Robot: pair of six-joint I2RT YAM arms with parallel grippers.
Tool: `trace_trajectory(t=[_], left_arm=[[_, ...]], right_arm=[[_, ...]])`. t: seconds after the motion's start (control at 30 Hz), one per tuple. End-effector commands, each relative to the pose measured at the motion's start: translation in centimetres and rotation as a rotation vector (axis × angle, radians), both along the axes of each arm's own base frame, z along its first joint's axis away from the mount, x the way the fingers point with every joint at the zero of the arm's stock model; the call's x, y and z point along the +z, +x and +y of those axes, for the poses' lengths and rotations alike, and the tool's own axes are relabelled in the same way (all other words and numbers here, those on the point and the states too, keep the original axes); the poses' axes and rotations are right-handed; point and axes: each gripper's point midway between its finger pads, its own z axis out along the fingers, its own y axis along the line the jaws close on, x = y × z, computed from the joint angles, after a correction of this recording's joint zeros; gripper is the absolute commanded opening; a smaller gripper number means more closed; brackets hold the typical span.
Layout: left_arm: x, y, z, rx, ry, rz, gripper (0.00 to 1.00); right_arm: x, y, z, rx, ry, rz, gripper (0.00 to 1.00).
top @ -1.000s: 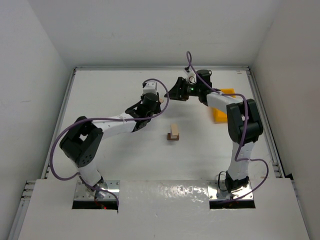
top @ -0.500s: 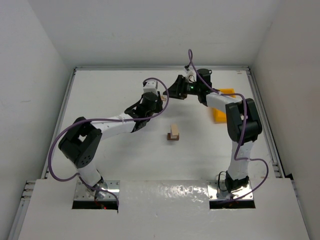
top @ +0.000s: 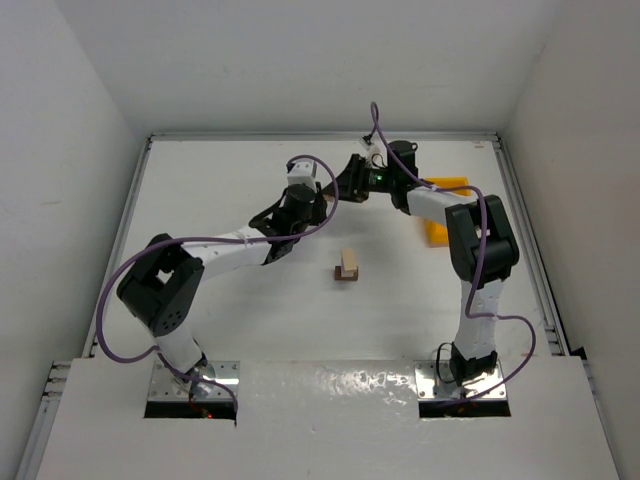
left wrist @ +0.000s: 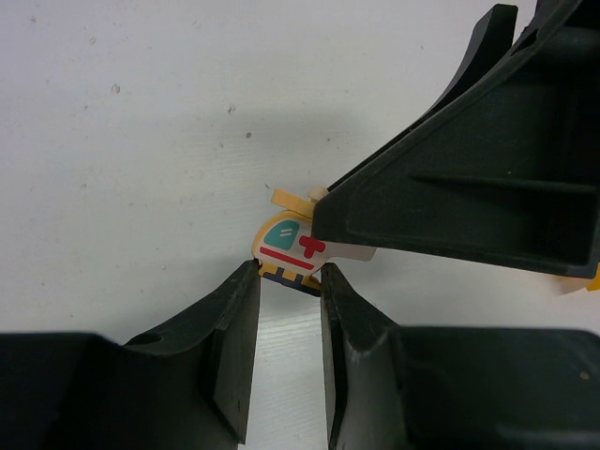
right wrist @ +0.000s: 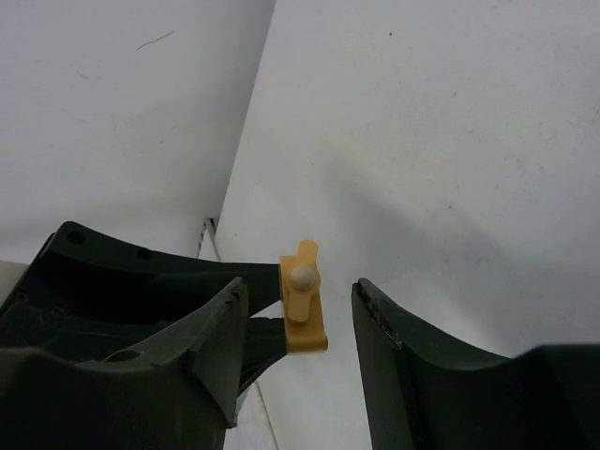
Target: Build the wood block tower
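Note:
A small stack (top: 347, 265) of a light tan block on a dark brown block stands mid-table. My left gripper (top: 318, 197) is far of it, its tips (left wrist: 286, 281) shut on the lower end of a painted wooden block (left wrist: 291, 246) with yellow, teal and red marks. My right gripper (top: 345, 180) meets it from the right and shows large in the left wrist view (left wrist: 450, 178). In the right wrist view its open jaws (right wrist: 300, 286) straddle the block's yellow top with a round wooden knob (right wrist: 302, 309), the right finger clear of it.
A yellow plastic bin (top: 440, 228) lies at the right, partly under my right forearm. White walls enclose the table on the left, back and right. My left gripper's dark fingers (right wrist: 141, 272) fill the left of the right wrist view.
My right gripper has moved only a little, its jaws closing around the block the left gripper holds. The left arm has barely moved. The small stack is unchanged.

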Motion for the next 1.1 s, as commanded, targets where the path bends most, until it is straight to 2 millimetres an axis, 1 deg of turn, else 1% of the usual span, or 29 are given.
trace_trajectory(t=[0.0,0.1,0.13,0.23,0.3,0.33,0.47,0.5,0.53,0.6,0.63,0.7,0.83,0.87,0.97,1.03,1.07], left_arm=[[3.7,0.1,-1.0,-0.022,-0.065,-0.087,0.06],[3.6,0.0,-0.9,-0.019,-0.061,-0.084,0.07],[3.7,0.0,-0.9,-0.02,-0.061,-0.087,0.06],[3.8,0.0,-0.9,-0.02,-0.065,-0.088,0.06],[3.8,-0.1,-0.9,-0.022,-0.067,-0.088,0.06],[3.8,-0.1,-0.8,-0.02,-0.066,-0.089,0.06],[4.0,-0.2,-0.6,-0.014,-0.066,-0.095,0.08],[4.0,-0.2,-0.5,-0.014,-0.064,-0.095,0.1],[4.1,-0.2,-0.5,-0.016,-0.063,-0.096,0.18],[4.2,-0.2,-0.4,-0.013,-0.062,-0.096,0.27],[4.3,-0.4,-0.3,-0.01,-0.065,-0.099,0.36],[4.7,-0.5,0.0,-0.004,-0.072,-0.108,0.42],[5.4,-0.9,0.4,-0.001,-0.077,-0.12,0.48],[5.9,-1.0,0.5,-0.002,-0.086,-0.127,0.51],[6.4,-1.5,0.8,-0.007,-0.086,-0.137,0.53],[7.2,-2.1,1.5,0.002,-0.093,-0.154,0.53],[8.4,-2.5,2.0,0.008,-0.111,-0.179,0.53]], right_arm=[[1.2,0.1,0.8,0.033,0.03,-0.057,0.47],[1.2,-0.1,1.0,0.041,0.033,-0.052,0.42],[1.0,-0.2,1.0,0.042,0.033,-0.048,0.36],[1.1,-0.3,1.0,0.03,0.039,-0.053,0.23],[1.2,-0.2,1.0,0.028,0.041,-0.053,0.16],[1.2,-0.2,1.0,0.025,0.044,-0.052,0.11],[1.4,-0.2,0.9,0.019,0.046,-0.059,0.03],[1.5,-0.2,0.9,0.015,0.044,-0.062,0.03],[1.6,-0.2,0.8,0.011,0.041,-0.064,0.03],[1.7,-0.2,0.8,0.008,0.04,-0.065,0.03],[1.9,-0.1,0.7,0.002,0.039,-0.072,0.03],[2.2,-0.1,0.8,0.0,0.04,-0.08,0.03],[2.8,0.3,0.6,-0.02,0.038,-0.095,0.03],[2.8,0.4,0.5,-0.025,0.035,-0.095,0.03],[3.1,0.7,0.3,-0.032,0.027,-0.11,0.03],[3.7,0.8,-0.4,-0.047,0.03,-0.123,0.03],[3.9,0.9,-0.8,-0.057,0.031,-0.13,0.03]])
